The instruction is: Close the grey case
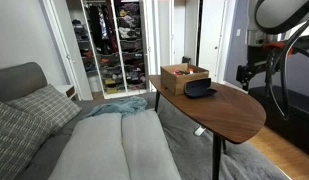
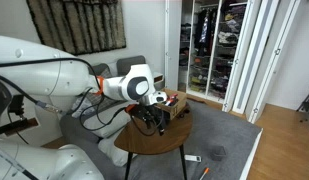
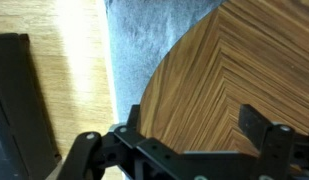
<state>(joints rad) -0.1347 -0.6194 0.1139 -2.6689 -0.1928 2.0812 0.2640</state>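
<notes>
The grey case (image 1: 201,90) lies open on the oval wooden table (image 1: 229,112), dark inside showing, just in front of the open brown wooden box (image 1: 183,77). In an exterior view my gripper (image 1: 246,72) hangs over the table, apart from the case. In an exterior view the gripper (image 2: 154,119) hangs low over the table and I cannot make out the case behind it. In the wrist view the gripper (image 3: 189,126) is open and empty over bare tabletop (image 3: 234,60). The case is not in the wrist view.
A grey sofa with cushions (image 1: 64,130) stands beside the table. A grey rug (image 3: 144,30) and wood floor lie below the table edge. An open closet (image 1: 114,45) is behind. The wooden box also shows in an exterior view (image 2: 175,100).
</notes>
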